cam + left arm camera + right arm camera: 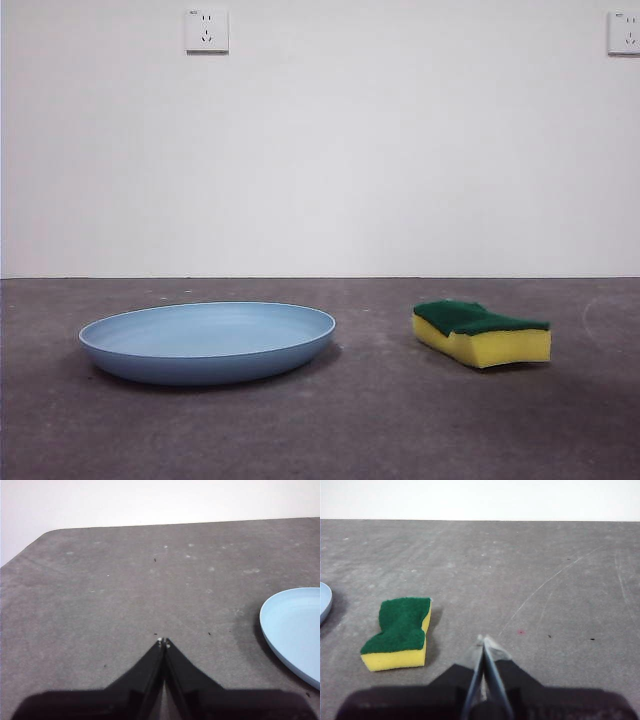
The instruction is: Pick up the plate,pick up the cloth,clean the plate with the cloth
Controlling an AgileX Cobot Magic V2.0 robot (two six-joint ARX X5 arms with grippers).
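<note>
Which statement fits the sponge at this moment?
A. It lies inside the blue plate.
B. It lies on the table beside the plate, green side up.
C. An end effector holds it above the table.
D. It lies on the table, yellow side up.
B: the sponge rests on the table apart from the plate, green layer on top, with nothing gripping it.

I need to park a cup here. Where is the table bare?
Bare table lies between the plate and the sponge, and along the near edge before both. Neither the left gripper nor the right gripper crowds them.
</note>
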